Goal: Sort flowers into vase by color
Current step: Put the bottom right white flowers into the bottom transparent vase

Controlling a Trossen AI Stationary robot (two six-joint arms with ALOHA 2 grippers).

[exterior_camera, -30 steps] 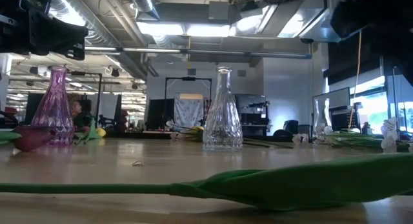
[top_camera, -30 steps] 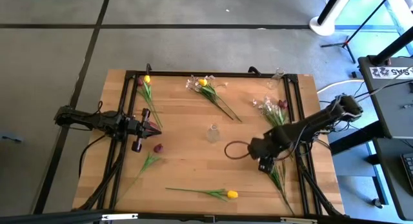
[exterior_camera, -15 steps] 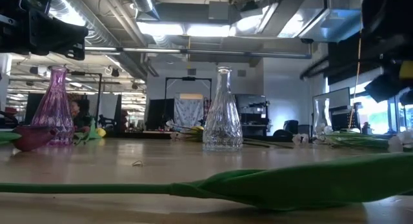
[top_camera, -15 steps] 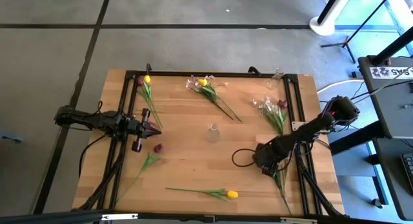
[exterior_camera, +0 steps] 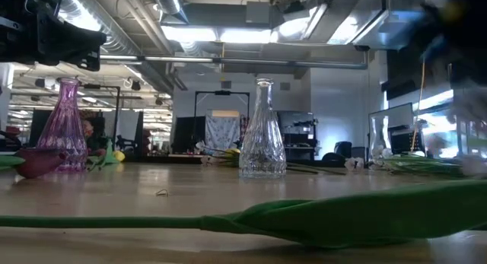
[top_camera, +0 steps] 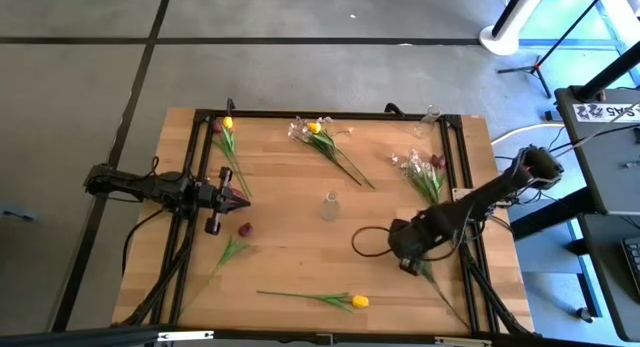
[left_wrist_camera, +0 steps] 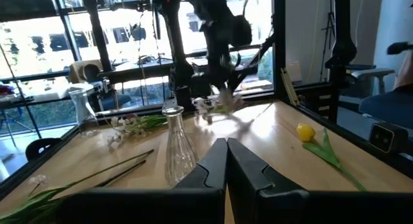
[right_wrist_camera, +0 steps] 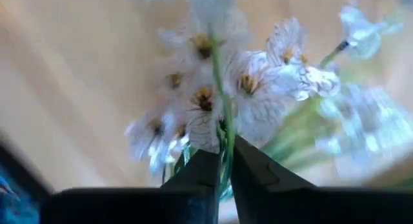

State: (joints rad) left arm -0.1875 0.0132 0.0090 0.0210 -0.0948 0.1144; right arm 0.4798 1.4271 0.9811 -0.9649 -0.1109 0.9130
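- Right claw point(right_wrist_camera: 221, 161) pinched on a pale blossom spray point(right_wrist_camera: 226, 101), stem running out between the fingers.
- Clear vase point(top_camera: 330, 206) stands on the worktop point(top_camera: 290, 257) toward centre, nearer the right arm.
- Left claw point(left_wrist_camera: 226, 161) closed, idle at the left edge.

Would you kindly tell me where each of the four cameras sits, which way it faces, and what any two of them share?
High view: overhead, looking straight down on the wooden table; both arms show.
Low view: at tabletop height, facing across to the room; a blurred arm at upper right.
Left wrist view: on the left arm, looking past the left gripper, shut.
Right wrist view: on the right arm, the right gripper pinching a stem of the pale white blossom spray.
Shared: the clear glass vase shows in the high, low and left wrist views.
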